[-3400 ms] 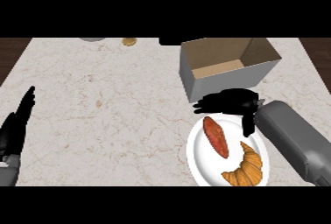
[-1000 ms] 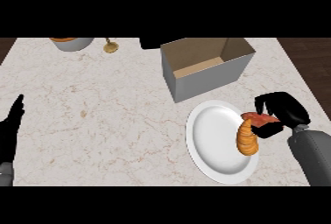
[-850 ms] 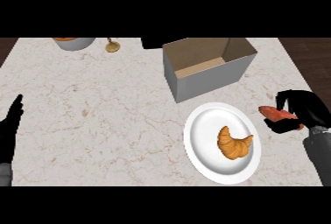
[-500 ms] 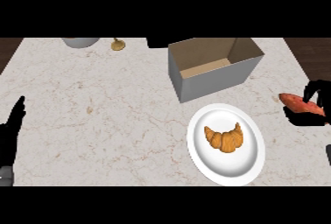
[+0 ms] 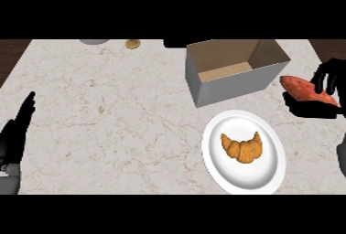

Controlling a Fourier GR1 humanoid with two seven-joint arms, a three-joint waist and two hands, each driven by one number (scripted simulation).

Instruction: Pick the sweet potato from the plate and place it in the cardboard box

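Note:
The reddish-orange sweet potato [image 5: 305, 90] is lifted off the white plate [image 5: 265, 167] and hangs at the right edge of the head view, just right of the cardboard box [image 5: 238, 71]. My right hand [image 5: 327, 87] is curled round it, fingers above and thumb below. The open box stands upright behind the plate, its inside showing nothing. A croissant [image 5: 243, 146] lies alone on the plate. My left hand [image 5: 16, 132] rests open at the left edge, fingers pointing up.
A grey bowl [image 5: 94, 41] and a small golden object [image 5: 132, 44] sit at the counter's far edge. Bare marble counter [image 5: 115, 114] stretches between my left hand and the plate. A dark object [image 5: 174, 43] shows behind the box.
My right hand has lifted the sweet potato off the plate and carried it up and to the right, beside the box. The croissant stays on the plate. The left hand is still.

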